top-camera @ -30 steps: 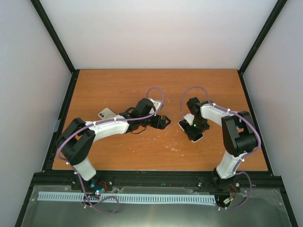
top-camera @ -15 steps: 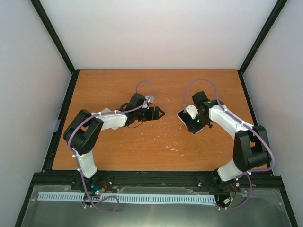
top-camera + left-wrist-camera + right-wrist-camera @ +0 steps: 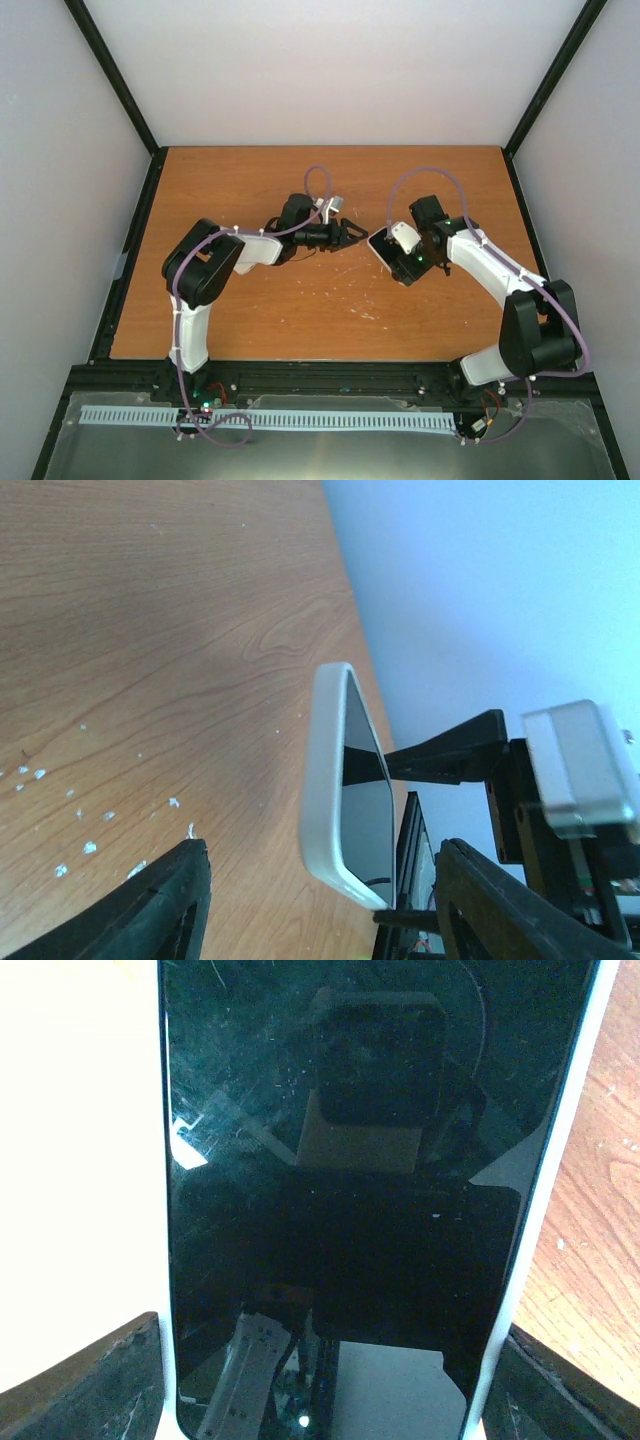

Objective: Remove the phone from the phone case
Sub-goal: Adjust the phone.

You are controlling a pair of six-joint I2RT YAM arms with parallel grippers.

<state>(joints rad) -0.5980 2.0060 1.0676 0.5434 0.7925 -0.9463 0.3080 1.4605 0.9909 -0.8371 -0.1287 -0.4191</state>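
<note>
The phone has a black screen and sits in a white phone case. My right gripper is shut on the case's two long sides and holds it off the table, right of centre. In the left wrist view the case shows edge-on, with the dark screen facing right. My left gripper stands open with one finger on each side of the phone's near corner and a gap on both sides. From above, the left gripper points right at the phone's left end.
The wooden table has white flecks near its middle. Black frame rails run along its edges, with pale walls behind. Both arms reach inward and meet near the table's centre.
My left arm swung right toward the phone and its jaws narrowed. My right arm carried the phone up.
</note>
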